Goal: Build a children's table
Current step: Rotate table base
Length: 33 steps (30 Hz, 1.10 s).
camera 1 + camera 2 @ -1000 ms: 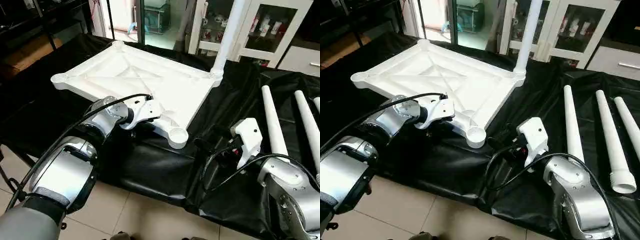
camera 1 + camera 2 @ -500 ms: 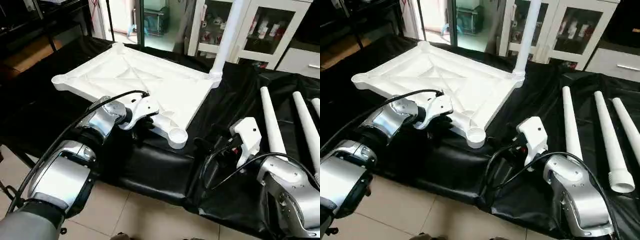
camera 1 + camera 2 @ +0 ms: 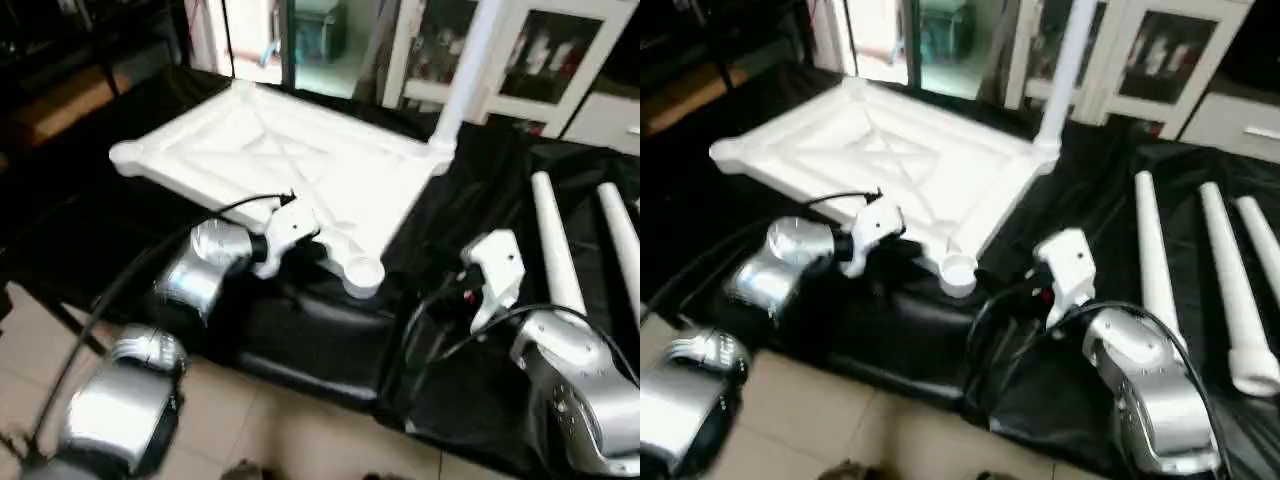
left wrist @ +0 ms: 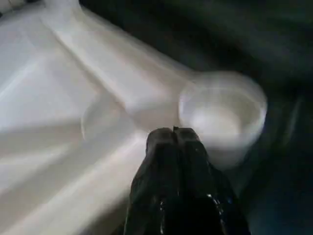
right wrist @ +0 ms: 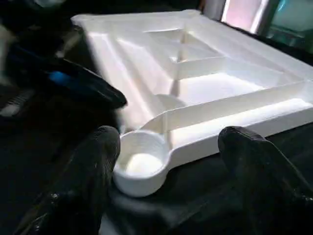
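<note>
Tabletop [image 3: 300,165] lies upside down on the black-sheeted work table [image 3: 320,320], ribs up, with one leg [image 3: 465,70] already standing in its far right corner socket. Nearest the robot, the empty corner socket [image 3: 364,273] pokes out toward the table's front edge. Off to the right, three loose legs [image 3: 1155,255] lie side by side on the sheet, well apart from the top. Behind it all stand white cabinets [image 3: 530,60] with glass doors, and tiled floor [image 3: 300,430] shows below the table's edge.

Left gripper [image 4: 174,133] sits by the top's near rim, just beside that empty socket, black fingers pressed tight together and nothing between them. Right gripper [image 5: 168,147] hovers short of the same corner, its fingers [image 5: 100,147] spread wide, holding nothing; the socket sits in plain sight between them, untouched. A black cable [image 3: 440,330] loops over the right forearm, in front of the sheet.

Compared with a second ago, the left gripper's fingers have closed right up, and the left arm has drawn back a little toward the robot. Right gripper is as wide as before, parked in the same spot. Top and legs haven't budged.
</note>
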{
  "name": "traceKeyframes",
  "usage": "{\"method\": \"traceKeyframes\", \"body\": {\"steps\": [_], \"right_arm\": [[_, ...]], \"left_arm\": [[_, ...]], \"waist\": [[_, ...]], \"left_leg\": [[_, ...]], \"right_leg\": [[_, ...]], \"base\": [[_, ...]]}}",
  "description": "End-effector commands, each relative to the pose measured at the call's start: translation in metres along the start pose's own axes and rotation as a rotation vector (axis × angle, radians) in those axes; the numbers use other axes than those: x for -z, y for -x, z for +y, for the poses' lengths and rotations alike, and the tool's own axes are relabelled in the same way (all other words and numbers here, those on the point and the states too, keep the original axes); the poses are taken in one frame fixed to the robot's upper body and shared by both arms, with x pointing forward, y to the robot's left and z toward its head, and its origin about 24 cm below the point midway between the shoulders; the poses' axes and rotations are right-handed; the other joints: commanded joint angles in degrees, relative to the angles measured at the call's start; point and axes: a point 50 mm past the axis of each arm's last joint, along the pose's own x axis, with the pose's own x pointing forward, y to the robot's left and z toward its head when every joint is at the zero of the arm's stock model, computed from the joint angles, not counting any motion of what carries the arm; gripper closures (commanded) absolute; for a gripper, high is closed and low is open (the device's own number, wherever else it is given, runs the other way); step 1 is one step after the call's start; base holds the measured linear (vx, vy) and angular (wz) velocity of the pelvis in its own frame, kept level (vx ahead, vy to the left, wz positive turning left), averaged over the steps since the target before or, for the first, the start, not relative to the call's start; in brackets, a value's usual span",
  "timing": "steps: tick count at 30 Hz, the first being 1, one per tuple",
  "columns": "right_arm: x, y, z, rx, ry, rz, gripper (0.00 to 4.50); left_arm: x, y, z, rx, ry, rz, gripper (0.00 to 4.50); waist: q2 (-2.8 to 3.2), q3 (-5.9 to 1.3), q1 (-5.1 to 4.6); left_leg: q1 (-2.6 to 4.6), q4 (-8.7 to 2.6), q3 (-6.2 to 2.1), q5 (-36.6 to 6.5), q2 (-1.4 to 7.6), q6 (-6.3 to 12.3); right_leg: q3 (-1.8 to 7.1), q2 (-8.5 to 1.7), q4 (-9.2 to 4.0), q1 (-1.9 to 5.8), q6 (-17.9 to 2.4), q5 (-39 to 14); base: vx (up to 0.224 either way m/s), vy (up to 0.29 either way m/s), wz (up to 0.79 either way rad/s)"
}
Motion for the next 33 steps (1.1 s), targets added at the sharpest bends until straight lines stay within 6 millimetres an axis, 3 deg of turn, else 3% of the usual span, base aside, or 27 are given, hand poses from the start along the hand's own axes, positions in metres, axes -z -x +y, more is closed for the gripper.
{"method": "traceKeyframes", "body": {"steps": [1, 2, 3, 5, 6, 8, 9, 10, 12, 13, 14, 15, 17, 18, 19, 20, 22, 24, 25, 26, 27, 28, 29, 30, 31, 32, 33], "right_arm": [[-0.009, 0.006, -0.006, 0.063, 0.003, -0.047, 0.94], [-0.01, 0.007, -0.008, 0.097, 0.001, -0.055, 0.94], [-0.01, 0.007, -0.009, 0.121, -0.001, -0.06, 0.94], [-0.01, 0.009, -0.012, 0.231, -0.001, -0.062, 0.94], [-0.005, 0.009, -0.014, 0.325, -0.003, -0.025, 0.94], [-0.003, 0.009, -0.014, 0.371, -0.004, 0.0, 0.94], [-0.002, 0.009, -0.01, 0.397, 0.037, 0.01, 0.94], [-0.002, 0.009, -0.007, 0.388, 0.049, 0.004, 0.94], [0.0, 0.008, -0.001, 0.388, 0.033, -0.01, 0.94], [0.002, 0.007, 0.001, 0.398, 0.004, -0.02, 0.94], [0.005, 0.006, 0.003, 0.407, -0.015, -0.021, 0.94], [0.012, 0.005, 0.006, 0.418, -0.046, -0.017, 0.94], [0.013, 0.005, 0.007, 0.424, -0.065, -0.024, 0.94], [0.015, 0.005, 0.006, 0.422, -0.083, -0.034, 0.94], [0.015, 0.004, 0.006, 0.42, -0.094, -0.041, 0.94], [0.015, 0.003, 0.005, 0.414, -0.1, -0.047, 0.94], [0.014, -0.001, 0.006, 0.385, -0.1, -0.053, 0.94], [0.011, -0.005, 0.008, 0.361, -0.102, -0.066, 0.94], [0.01, -0.006, 0.008, 0.358, -0.103, -0.069, 0.94], [0.009, -0.007, 0.008, 0.359, -0.104, -0.071, 0.94], [0.01, -0.008, 0.008, 0.361, -0.108, -0.071, 0.94], [0.01, -0.008, 0.008, 0.362, -0.109, -0.07, 0.94], [0.011, -0.008, 0.008, 0.358, -0.107, -0.068, 0.94], [0.011, -0.009, 0.008, 0.356, -0.106, -0.068, 0.94], [0.012, -0.009, 0.009, 0.353, -0.108, -0.068, 0.94], [0.012, -0.009, 0.009, 0.352, -0.108, -0.068, 0.94], [0.012, -0.009, 0.009, 0.348, -0.109, -0.068, 0.94]], "left_arm": [[-0.036, 0.01, 0.012, -0.091, 0.003, -0.179, 4.17], [-0.04, 0.014, 0.013, -0.136, 0.026, -0.211, 4.05], [-0.042, 0.017, 0.013, -0.166, 0.041, -0.228, 3.95], [-0.042, 0.025, 0.014, -0.349, 0.028, -0.265, 3.85], [-0.035, 0.033, 0.01, -0.528, 0.073, -0.291, 3.78], [-0.03, 0.038, 0.007, -0.617, 0.113, -0.296, 3.78], [-0.019, 0.05, -0.004, -0.732, 0.142, -0.291, 3.78], [-0.014, 0.053, -0.008, -0.754, 0.153, -0.276, 3.78], [0.003, 0.064, -0.022, -0.816, 0.182, -0.247, 3.78], [0.014, 0.07, -0.032, -0.845, 0.224, -0.228, 3.78], [0.023, 0.074, -0.04, -0.875, 0.26, -0.201, 3.78], [0.032, 0.08, -0.054, -0.913, 0.266, -0.176, 3.78], [0.032, 0.08, -0.057, -0.926, 0.28, -0.18, 3.78], [0.031, 0.079, -0.059, -0.936, 0.267, -0.172, 3.78], [0.03, 0.079, -0.06, -0.943, 0.259, -0.164, 3.78], [0.029, 0.078, -0.061, -0.945, 0.255, -0.168, 3.78], [0.026, 0.076, -0.061, -0.938, 0.239, -0.18, 3.78], [0.023, 0.074, -0.062, -0.937, 0.248, -0.194, 3.78], [0.022, 0.074, -0.062, -0.941, 0.245, -0.196, 3.78], [0.021, 0.074, -0.062, -0.94, 0.247, -0.197, 3.78], [0.019, 0.073, -0.062, -0.941, 0.237, -0.193, 3.78], [0.019, 0.072, -0.062, -0.941, 0.233, -0.194, 3.78], [0.017, 0.072, -0.061, -0.938, 0.237, -0.197, 3.78], [0.016, 0.071, -0.061, -0.937, 0.233, -0.199, 3.78], [0.014, 0.071, -0.06, -0.929, 0.23, -0.201, 3.78], [0.013, 0.071, -0.06, -0.924, 0.228, -0.2, 3.78], [0.013, 0.072, -0.06, -0.923, 0.213, -0.189, 3.78]], "waist": [[0.78, -5.15, -0.14], [1.05, -5.37, -0.04], [0.78, -5.14, -0.13], [1.31, -5.05, -0.43], [0.98, -4.96, -0.69], [0.92, -4.94, -1.11], [0.9, -4.72, -1.28], [0.36, -4.44, -1.47], [0.97, -4.49, -1.5], [0.06, -4.41, -1.77], [0.33, -4.3, -1.98], [-0.74, -4.19, -2.08], [-0.28, -4.02, -2.37], [-0.83, -4.15, -2.28], [-1.66, -4.07, -2.07], [-1.45, -3.89, -2.0], [-1.71, -3.61, -2.22], [-2.09, -3.6, -2.41], [-2.11, -3.36, -2.62], [-1.52, -3.58, -2.99], [-1.56, -2.43, -4.37], [-1.18, -2.02, -4.1], [-0.82, -1.58, -3.34], [-0.19, -0.96, -2.36], [-0.92, 0.01, -0.23], [-0.21, -0.74, 1.08], [-4.51, -2.31, -0.02]], "left_leg": [[0.82, -3.49, -1.08, -7.2, 3.45, 3.16], [0.78, -3.25, -1.06, -6.48, 3.29, 3.69], [0.57, -3.17, -0.96, -5.98, 3.18, 4.54], [0.44, -3.12, -0.96, -7.05, 3.19, 5.08], [0.28, -3.13, -0.85, -7.2, 3.05, 5.29], [0.25, -3.2, -0.74, -7.89, 3.0, 5.06], [0.55, -3.24, -0.59, -11.14, 2.78, 4.26], [0.47, -3.5, -0.52, -12.99, 2.66, 3.48], [0.78, -3.66, -0.78, -14.34, 2.82, 2.72], [0.58, -3.91, -0.96, -15.34, 2.96, 2.44], [0.34, -4.13, -1.14, -15.68, 3.1, 2.19], [0.7, -4.06, -1.13, -17.57, 3.04, 1.98], [0.96, -4.14, -1.04, -19.21, 2.92, 1.58], [1.2, -4.2, -1.15, -20.2, 2.93, 1.09], [1.82, -4.15, -0.97, -21.46, 3.1, 0.93], [1.81, -4.3, -1.11, -22.29, 3.12, 0.74], [1.25, -4.89, -1.59, -24.48, 3.14, -0.31], [1.37, -4.85, -1.71, -26.79, 2.93, -0.93], [1.94, -4.9, -1.96, -30.79, 2.82, -1.52], [4.87, -3.58, -0.61, -33.54, 3.11, -3.2], [10.76, -1.91, -0.08, -42.55, 3.63, -3.36], [10.65, -3.28, -0.49, -46.42, 5.38, -3.08], [7.43, -9.09, -0.87, -53.49, 9.96, -2.98], [6.05, -11.62, 0.33, -58.04, 11.78, -3.24], [2.22, -13.71, 1.01, -63.24, 10.39, -1.31], [2.68, -12.28, 2.14, -61.9, 9.54, 0.76], [7.63, 0.62, 3.08, -42.05, 1.98, 0.23]], "right_leg": [[2.34, -4.78, -1.58, 3.24, -16.09, 3.35], [2.27, -4.8, -1.51, 3.33, -16.51, 4.56], [2.2, -4.83, -1.6, 3.4, -16.9, 5.1], [2.13, -4.72, -1.93, 3.55, -15.91, 1.56], [2.12, -4.6, -2.17, 3.66, -15.38, 0.44], [2.1, -4.48, -2.59, 3.78, -14.18, -4.52], [2.14, -4.34, -3.59, 3.26, -11.54, -13.67], [2.08, -4.15, -4.41, 3.0, -9.02, -19.23], [2.17, -4.09, -4.48, 2.64, -7.43, -21.8], [2.11, -4.24, -4.57, 2.65, -6.22, -23.58], [2.11, -4.49, -4.54, 2.69, -6.06, -24.28], [2.1, -4.49, -4.9, 1.99, -4.19, -28.53], [2.16, -4.0, -5.45, 1.36, -3.14, -29.85], [2.11, -3.76, -5.37, 1.22, -2.23, -29.45], [2.18, -3.58, -5.7, 0.57, -1.74, -28.59], [2.21, -3.6, -5.56, 0.54, -1.8, -28.31], [1.97, -3.66, -5.51, 1.03, -0.97, -28.22], [2.03, -3.8, -5.39, 1.09, -0.2, -29.63], [1.83, -3.91, -5.62, 1.05, 0.73, -34.17], [2.48, -2.23, -6.99, -0.99, 1.79, -37.43], [-1.69, 1.72, -7.42, -4.19, 2.07, -37.27], [-2.81, 1.56, -5.84, -3.71, 1.45, -34.92], [-3.52, -0.14, 2.77, 0.17, 0.27, -27.12], [-4.01, -0.93, 7.91, 1.76, -0.92, -22.22], [-4.26, -1.97, 11.22, 5.26, -0.39, -17.26], [-2.61, -2.37, 11.25, 6.29, 0.42, -17.97], [3.47, -5.19, -3.2, 2.9, 4.95, -53.46]], "base": [[0.0, 0.0, 0.0], [0.0, 0.0, 0.0], [0.0, 0.0, 0.0], [0.0, 0.0, 0.0], [0.0, 0.0, 0.0], [0.0, 0.0, 0.0], [0.0, 0.0, 0.0], [0.0, 0.0, 0.0], [0.0, 0.0, 0.0], [0.0, 0.0, 0.0], [0.0, 0.0, 0.0], [0.0, 0.0, 0.0], [0.0, 0.0, 0.0], [0.0, 0.0, 0.0], [0.0, 0.0, 0.0], [0.0, 0.0, 0.0], [0.0, 0.0, 0.0], [0.0, 0.0, 0.0], [0.0, 0.0, 0.0], [0.0, 0.0, 0.0], [-0.041, -0.008, -0.33], [-0.012, 0.001, -0.74], [-0.012, 0.001, -0.74], [0.006, 0.002, -0.82], [-0.013, -0.074, -0.46], [-0.013, -0.074, -0.46], [0.077, -0.168, -0.26]]}}
